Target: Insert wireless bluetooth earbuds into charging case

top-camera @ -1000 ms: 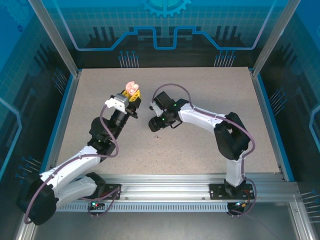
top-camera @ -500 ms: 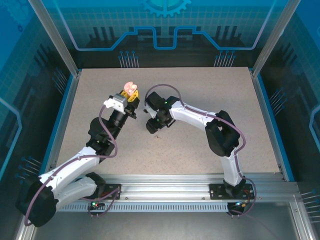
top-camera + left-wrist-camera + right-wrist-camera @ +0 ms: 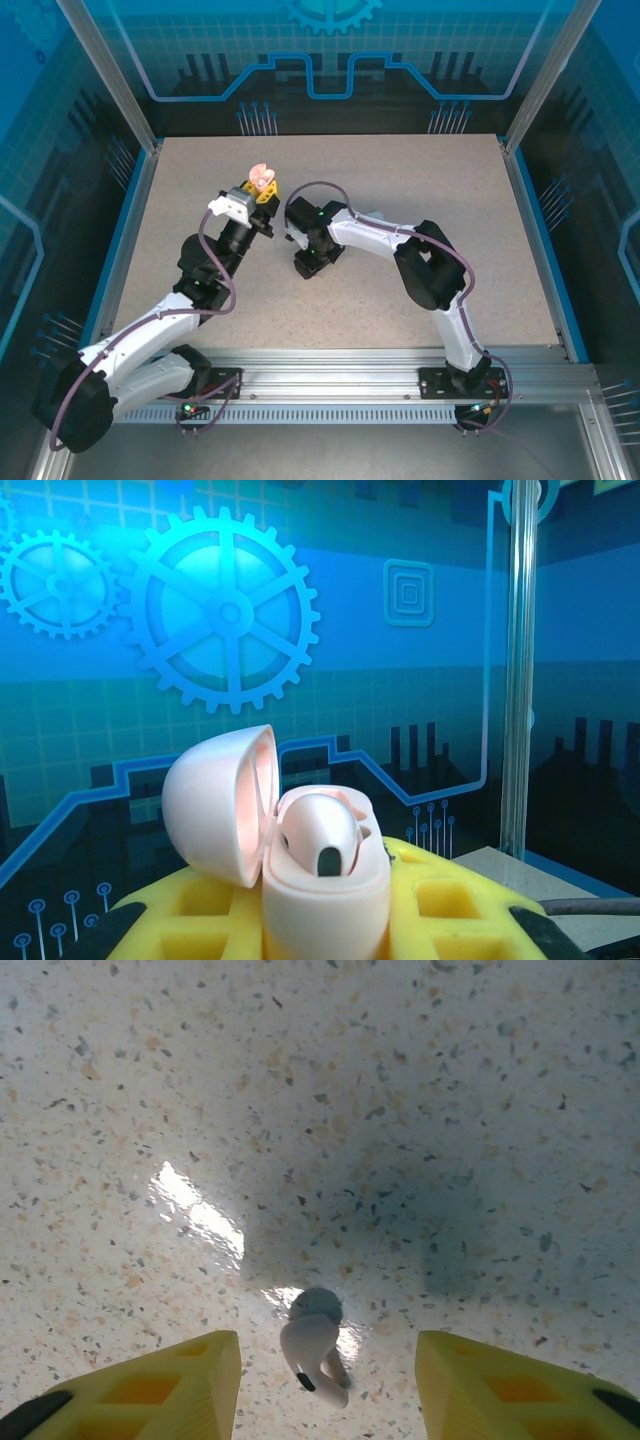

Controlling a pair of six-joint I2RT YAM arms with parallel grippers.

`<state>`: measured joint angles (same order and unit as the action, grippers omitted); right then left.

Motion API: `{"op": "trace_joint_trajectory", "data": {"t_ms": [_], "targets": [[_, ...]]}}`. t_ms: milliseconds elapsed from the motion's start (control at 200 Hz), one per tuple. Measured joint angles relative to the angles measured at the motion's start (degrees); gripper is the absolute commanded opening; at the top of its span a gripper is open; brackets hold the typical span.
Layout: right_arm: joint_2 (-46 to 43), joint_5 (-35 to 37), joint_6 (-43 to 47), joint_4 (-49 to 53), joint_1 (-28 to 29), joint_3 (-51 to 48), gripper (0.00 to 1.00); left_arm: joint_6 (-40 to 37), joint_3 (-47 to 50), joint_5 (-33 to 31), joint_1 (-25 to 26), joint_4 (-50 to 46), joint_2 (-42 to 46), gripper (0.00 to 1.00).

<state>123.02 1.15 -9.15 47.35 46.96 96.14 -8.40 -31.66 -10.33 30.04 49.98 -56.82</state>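
My left gripper [image 3: 262, 193] is shut on the pink round charging case [image 3: 325, 900], holding it upright above the table. The case's lid [image 3: 215, 805] stands open to the left, and one pinkish earbud [image 3: 320, 832] sits in the case. My right gripper [image 3: 325, 1395] hangs low over the table, open, its yellow fingers [image 3: 165, 1390] on either side of a pale earbud [image 3: 315, 1348] lying on the surface. Neither finger touches that earbud. From above, the right gripper [image 3: 303, 266] points down just right of the left wrist.
The speckled table [image 3: 400, 190] stretches free to the back and right. The two arms are close together near the table's middle left, the right arm's forearm [image 3: 365, 232] folded leftward. Blue walls enclose the table on three sides.
The right arm has swung leftward toward the left arm and its jaws have narrowed somewhat. The left gripper and the case have stayed put.
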Motion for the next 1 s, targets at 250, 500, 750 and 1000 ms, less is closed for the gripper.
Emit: {"op": "trace_joint_trajectory", "data": {"t_ms": [250,500,750,1000], "targets": [[1.1,1.2,0.5,0.9,0.4,0.9,0.44,0.6,0.0,0.0,-0.2,0.0,-0.3,0.0],[2.6,2.5,1.2,1.7,1.1,1.1,0.43,0.7,0.0,0.0,-0.3,0.0,-0.3,0.0],[3.0,3.2,1.4,1.9,1.6,1.1,0.39,0.8,0.0,0.0,-0.3,0.0,-0.3,0.0],[3.0,3.4,1.7,2.1,1.6,1.1,0.37,0.8,0.0,0.0,-0.3,0.0,-0.3,0.0]]}}
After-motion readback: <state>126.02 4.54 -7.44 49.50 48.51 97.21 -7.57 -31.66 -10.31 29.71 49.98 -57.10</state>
